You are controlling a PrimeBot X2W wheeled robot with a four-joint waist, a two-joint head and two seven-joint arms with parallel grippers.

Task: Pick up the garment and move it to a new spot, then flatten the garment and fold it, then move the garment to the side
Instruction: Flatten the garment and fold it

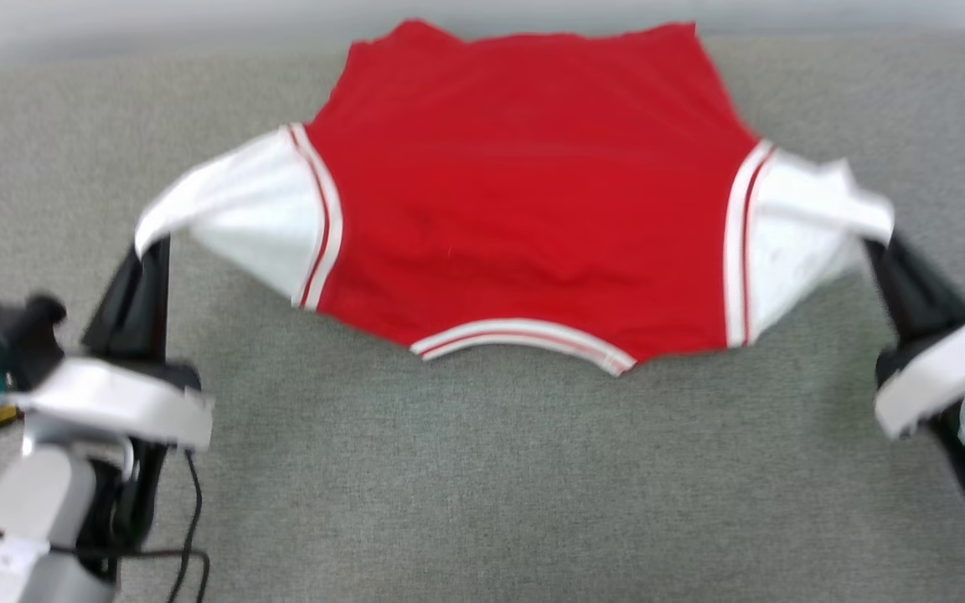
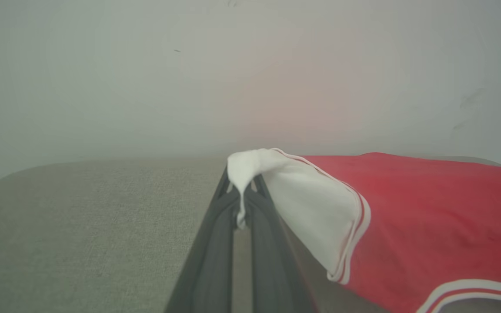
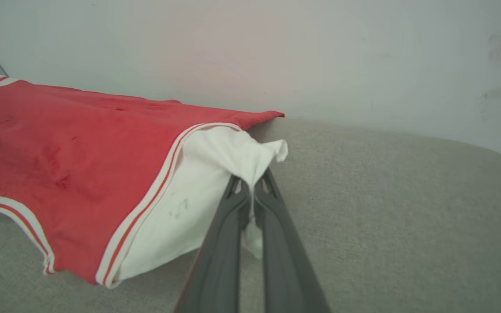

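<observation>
closest to the head camera, the left arm's pale forearm (image 1: 22, 511) and a loose black cable (image 1: 189, 502) sit at the lower left. above them the left end effector (image 1: 152, 251) is shut tight on the tip of the white left sleeve (image 1: 231, 209), with a pinch of cloth squeezed between its dark fingers. the right end effector (image 1: 876, 243) is clamped the same way on the white right sleeve (image 1: 809, 218).

the garment (image 1: 524, 193) hangs stretched between the two grips over the grey cloth-covered tabletop (image 1: 482, 469). its striped collar trim (image 1: 524, 335) faces the robot and its hem reaches toward the pale wall (image 2: 250, 65). both sleeve tips are raised off the tabletop, while the far hem seems to rest on it. a plain red side faces up and no lettering shows.

holding the sleeves wide apart looks meant to pull the body taut, so that it settles without creases. this is probably the flattening step, with folding not yet begun. one risk is that a thin pinch of sleeve slips free if it is pulled harder.
</observation>
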